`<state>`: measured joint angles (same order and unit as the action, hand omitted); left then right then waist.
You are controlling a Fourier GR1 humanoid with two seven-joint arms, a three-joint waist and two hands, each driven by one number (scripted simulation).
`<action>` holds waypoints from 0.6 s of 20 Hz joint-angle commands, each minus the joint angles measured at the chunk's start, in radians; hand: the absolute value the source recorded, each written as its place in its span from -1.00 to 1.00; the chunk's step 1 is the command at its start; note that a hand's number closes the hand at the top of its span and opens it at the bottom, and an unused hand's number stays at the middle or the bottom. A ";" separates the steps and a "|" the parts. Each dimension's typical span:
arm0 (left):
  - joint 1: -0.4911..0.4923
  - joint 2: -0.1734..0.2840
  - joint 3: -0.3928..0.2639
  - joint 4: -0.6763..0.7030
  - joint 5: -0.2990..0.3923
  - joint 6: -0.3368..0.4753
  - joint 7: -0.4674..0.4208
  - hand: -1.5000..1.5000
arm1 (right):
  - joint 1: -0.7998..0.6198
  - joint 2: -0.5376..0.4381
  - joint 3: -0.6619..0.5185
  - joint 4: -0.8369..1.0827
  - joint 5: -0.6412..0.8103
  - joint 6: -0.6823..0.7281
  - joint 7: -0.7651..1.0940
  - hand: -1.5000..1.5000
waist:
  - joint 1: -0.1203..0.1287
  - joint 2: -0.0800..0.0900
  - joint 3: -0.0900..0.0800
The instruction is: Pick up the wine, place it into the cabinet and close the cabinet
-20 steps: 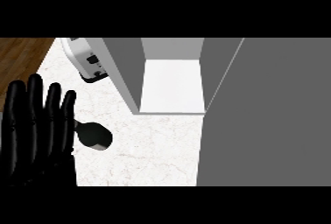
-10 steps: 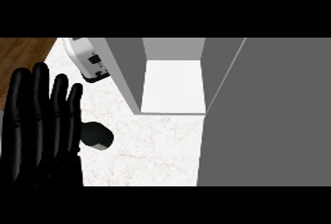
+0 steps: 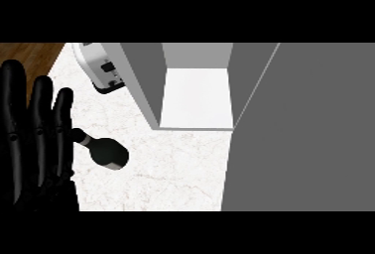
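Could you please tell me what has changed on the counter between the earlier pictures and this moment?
The left hand, fingers straight, has slid a little toward the view's left edge, so more of the wine bottle shows beside it. The bottle has not been taken hold of and stands where it was on the counter. The open cabinet and the white appliance behind are unchanged. The right hand is out of view throughout.

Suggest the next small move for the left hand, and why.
Probably ease the left hand right and curl it round the wine bottle: its fingers are straight beside the bottle, not around it, and the cabinet stands open.
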<state>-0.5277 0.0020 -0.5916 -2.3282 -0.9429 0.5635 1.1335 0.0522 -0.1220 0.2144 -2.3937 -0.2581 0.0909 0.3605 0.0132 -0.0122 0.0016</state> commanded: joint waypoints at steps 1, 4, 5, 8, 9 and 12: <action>-0.018 -0.002 -0.030 -0.168 -0.146 -0.072 0.184 -1.00 | -0.003 0.015 0.046 -0.102 0.066 -0.051 0.056 -1.00 | 0.002 -0.003 -0.001; -0.087 -0.002 0.026 -0.145 -0.105 -0.098 0.182 -1.00 | 0.002 0.026 0.057 -0.098 0.075 -0.059 0.041 -1.00 | -0.008 0.002 -0.001; -0.099 -0.002 0.009 -0.137 -0.105 -0.093 0.198 -1.00 | -0.030 0.025 0.044 -0.102 0.095 -0.086 0.062 -1.00 | -0.008 0.001 -0.001; -0.093 -0.002 0.033 -0.151 -0.102 -0.109 0.180 -1.00 | -0.073 0.006 0.014 -0.054 0.077 -0.078 0.078 -1.00 | -0.007 0.005 -0.001; -0.068 -0.002 0.043 -0.176 -0.072 -0.127 0.180 -1.00 | -0.029 -0.007 -0.031 -0.089 0.027 -0.070 0.077 -1.00 | -0.009 0.004 -0.001; -0.075 -0.002 0.067 -0.136 -0.077 -0.102 0.172 -1.00 | -0.029 0.002 0.017 -0.106 0.078 -0.088 0.087 -1.00 | -0.012 0.005 -0.001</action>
<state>-0.6030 0.0028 -0.5480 -2.3383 -1.0030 0.4830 1.1838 -0.0035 -0.1147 0.2238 -2.4062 -0.2141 0.0200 0.4091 0.0058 -0.0089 0.0004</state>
